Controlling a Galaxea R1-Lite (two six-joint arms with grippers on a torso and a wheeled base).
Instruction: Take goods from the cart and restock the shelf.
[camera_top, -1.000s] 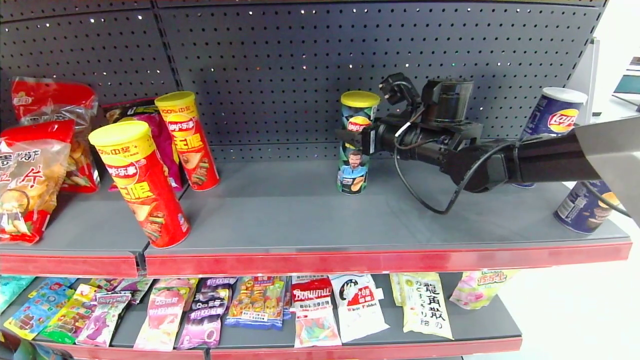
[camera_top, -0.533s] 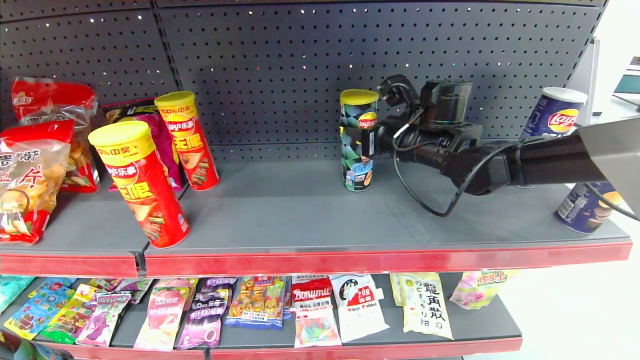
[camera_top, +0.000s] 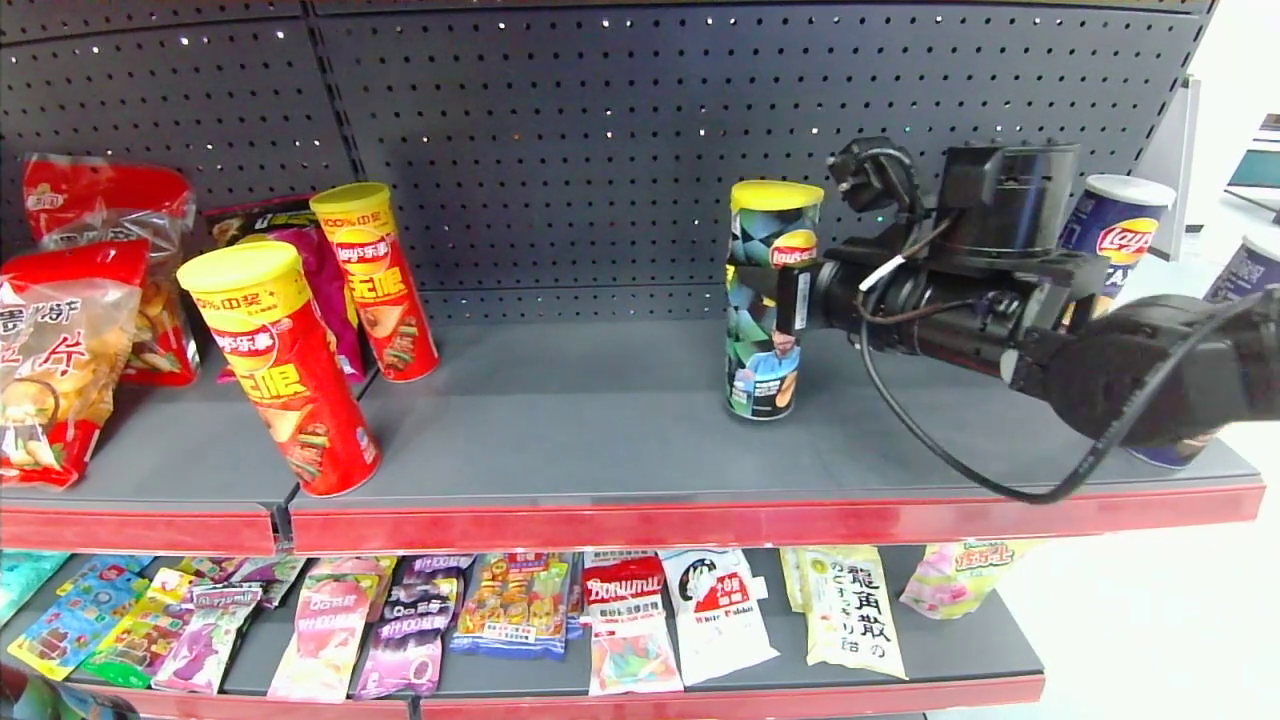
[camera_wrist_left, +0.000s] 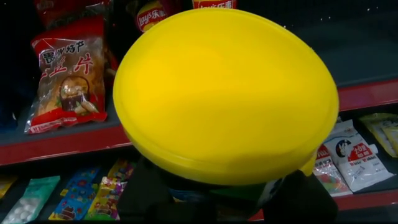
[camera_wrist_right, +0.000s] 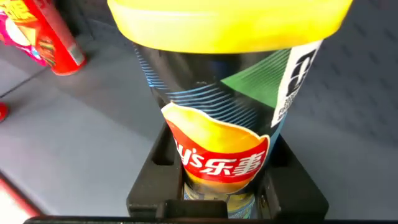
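The upper shelf (camera_top: 600, 440), a grey board with a red front edge, is backed by a dark pegboard panel (camera_top: 560, 130). Beneath it a lower shelf (camera_top: 960, 650) is seen, on which a row of sweet packets (camera_top: 620, 620) is laid flat.

At the left end of the upper shelf 2 red snack bags (camera_top: 60, 350) are stood one behind the other. A purple bag (camera_top: 325, 275) is leant against the panel beside them. A front red can (camera_top: 280, 370) with a yellow lid is set tilted at the board's edge, and a rear red can (camera_top: 375, 280) is placed further back, just beside the purple bag. At the right end blue cans (camera_top: 1115, 235) with white lids are found, partly covered by the right arm.

The right gripper (camera_top: 790, 295) is held over the middle of the board and is closed on a yellow-lidded can (camera_top: 760, 365), which is gripped at mid-height with 1 black finger on either side. This can, dark with green and blue patterning, is held upright, well apart from the red cans and nearer the blue ones. Whether its base is touching the board cannot be told.

The left gripper (camera_wrist_left: 224, 199) is clamped on a second can (camera_wrist_left: 227, 93), whose yellow lid is turned towards the wrist camera. It is held out in front of the shelving
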